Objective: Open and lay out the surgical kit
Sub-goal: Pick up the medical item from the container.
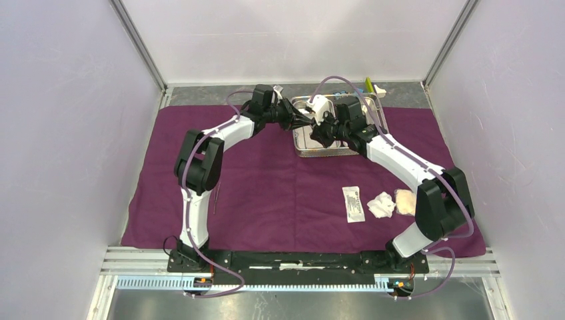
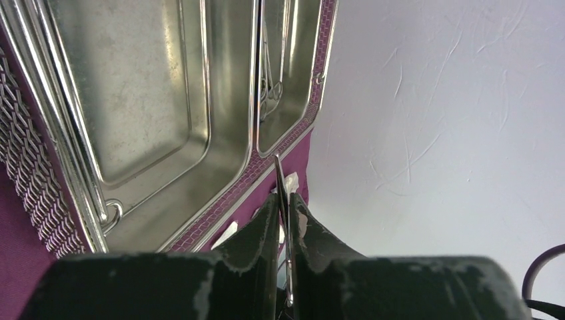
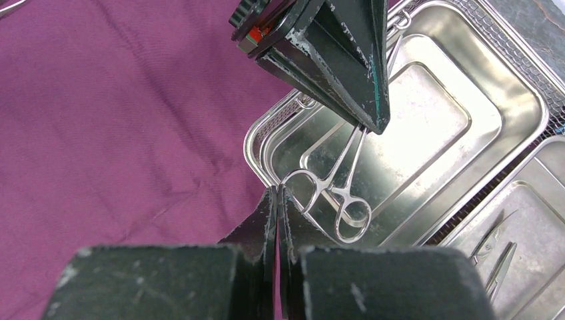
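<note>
Top view: bright, even, diffuse light; the source is not in view. Shadows on the cloth (image 1: 266, 187) are faint and soft-edged. Small white glints on the tray (image 1: 300, 148). Frame edges bow slightly, and the corner rails (image 1: 143, 47) lean outward. Focus holds throughout.

Left wrist view: tray floor streaked with reflections, dull smudged patches between. The wall (image 2: 433, 133) is bright, near washed out. Close to the lens, the left gripper (image 2: 286, 200) is soft and out of focus.

Right wrist view: cloth creases crisp, lightly shaded. Bright highlights on the clamp (image 3: 331, 191), edges sharp. At the bottom, the right gripper (image 3: 276, 200) is blurred.
</note>
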`<action>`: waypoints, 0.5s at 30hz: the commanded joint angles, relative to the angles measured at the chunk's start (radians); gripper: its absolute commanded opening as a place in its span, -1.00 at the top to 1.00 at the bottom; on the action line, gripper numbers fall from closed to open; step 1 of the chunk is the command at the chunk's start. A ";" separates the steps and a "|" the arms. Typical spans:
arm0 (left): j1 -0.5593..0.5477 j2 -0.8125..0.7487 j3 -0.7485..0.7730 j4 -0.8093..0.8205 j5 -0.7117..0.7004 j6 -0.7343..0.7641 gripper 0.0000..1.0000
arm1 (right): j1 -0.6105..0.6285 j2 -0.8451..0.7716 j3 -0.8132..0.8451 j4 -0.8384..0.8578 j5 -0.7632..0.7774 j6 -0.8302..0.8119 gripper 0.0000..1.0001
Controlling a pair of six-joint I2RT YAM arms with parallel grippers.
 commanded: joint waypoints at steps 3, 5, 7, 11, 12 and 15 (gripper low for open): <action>-0.008 0.013 0.032 0.043 0.027 -0.019 0.94 | 0.009 -0.014 0.020 0.014 -0.012 -0.012 0.99; -0.007 0.015 0.039 0.042 0.030 -0.006 0.95 | 0.009 -0.022 0.013 0.015 -0.022 -0.015 0.94; -0.006 0.018 0.053 0.037 0.032 0.027 0.95 | 0.008 -0.031 0.004 0.016 -0.034 -0.019 0.82; -0.001 0.021 0.073 0.052 0.057 0.102 0.95 | 0.008 -0.055 -0.006 -0.002 -0.082 -0.049 -0.01; 0.000 0.021 0.079 0.052 0.064 0.131 0.95 | 0.008 -0.064 -0.008 -0.009 -0.092 -0.059 -0.20; 0.008 0.013 0.090 0.051 0.086 0.230 0.95 | 0.007 -0.092 -0.004 -0.041 -0.118 -0.092 -0.46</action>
